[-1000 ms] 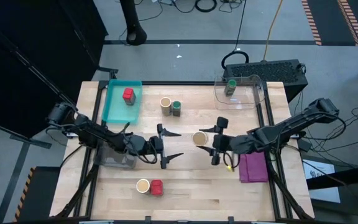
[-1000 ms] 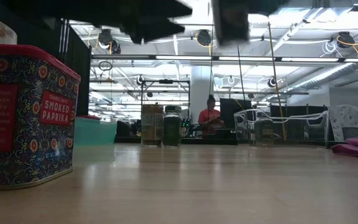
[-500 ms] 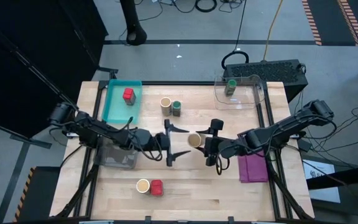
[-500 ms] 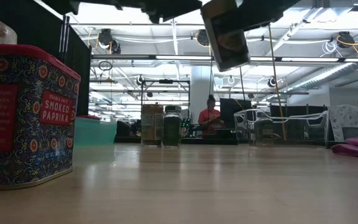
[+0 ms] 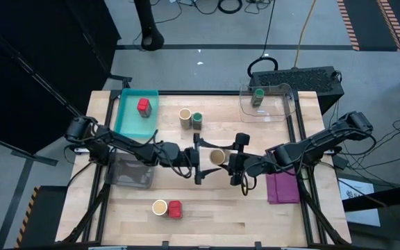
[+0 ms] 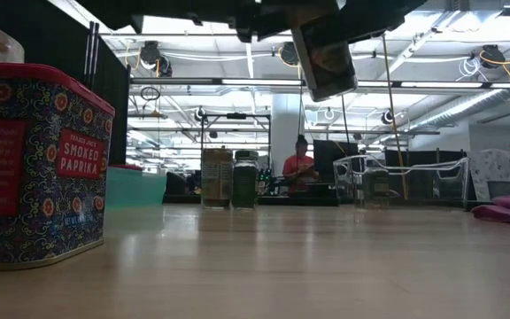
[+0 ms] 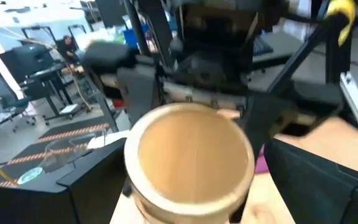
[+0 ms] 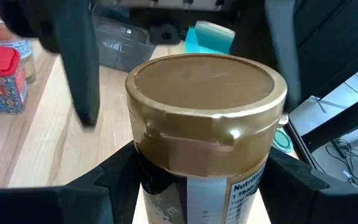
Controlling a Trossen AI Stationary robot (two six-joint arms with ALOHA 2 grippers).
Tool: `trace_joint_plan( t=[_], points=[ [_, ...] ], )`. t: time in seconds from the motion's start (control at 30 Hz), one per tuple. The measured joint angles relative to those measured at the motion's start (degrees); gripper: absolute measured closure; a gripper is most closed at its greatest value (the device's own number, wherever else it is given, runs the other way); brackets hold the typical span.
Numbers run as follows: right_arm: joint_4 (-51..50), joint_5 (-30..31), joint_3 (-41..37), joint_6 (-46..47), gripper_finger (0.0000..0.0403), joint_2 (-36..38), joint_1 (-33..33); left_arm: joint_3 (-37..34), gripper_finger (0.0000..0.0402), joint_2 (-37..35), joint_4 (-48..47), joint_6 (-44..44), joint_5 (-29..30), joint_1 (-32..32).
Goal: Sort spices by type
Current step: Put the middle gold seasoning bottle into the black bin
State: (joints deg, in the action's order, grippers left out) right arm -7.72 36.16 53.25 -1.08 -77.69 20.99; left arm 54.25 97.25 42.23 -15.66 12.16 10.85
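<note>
Gold-lidded and tan-bodied, the jar at the centre of the high view is held clamped between the fingers of the right gripper, lifted clear of the table; in the low view it hangs tilted near the upper middle of the frame, well above the wood. In the right wrist view the lid faces the camera and the long axis is seen to run down below the lid, roughly upright rather than level across the table. The left gripper is placed just left of the jar in the high view, its jaws spread wide on either side of the jar; whether the left fingers are already touching the jar cannot be told, since the left wrist view is blurred. A handover is judged to be the step in hand, and it turns on the left jaws being closed across the jar's width.

Lower in the high view, a tan jar and a red tin stand touching. Toward the upper middle, another tan jar and a green-lidded jar stand side by side. At upper left a red tin rests in the teal tray; at upper right a green-lidded jar stands in the clear bin.
</note>
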Motion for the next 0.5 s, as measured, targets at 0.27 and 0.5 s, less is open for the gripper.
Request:
trace_joint_plan(
  t=[0.27,0.5],
  points=[
    [-0.2,-0.3,0.0,0.0,0.0163,0.0,0.0,1.9,0.0046,2.5,1.5,-1.6,-0.5,-0.1],
    [-0.2,-0.4,0.0,-0.2,0.0163,0.0,0.0,1.9,0.0117,2.5,1.8,-1.6,0.5,-0.3]
  ],
)
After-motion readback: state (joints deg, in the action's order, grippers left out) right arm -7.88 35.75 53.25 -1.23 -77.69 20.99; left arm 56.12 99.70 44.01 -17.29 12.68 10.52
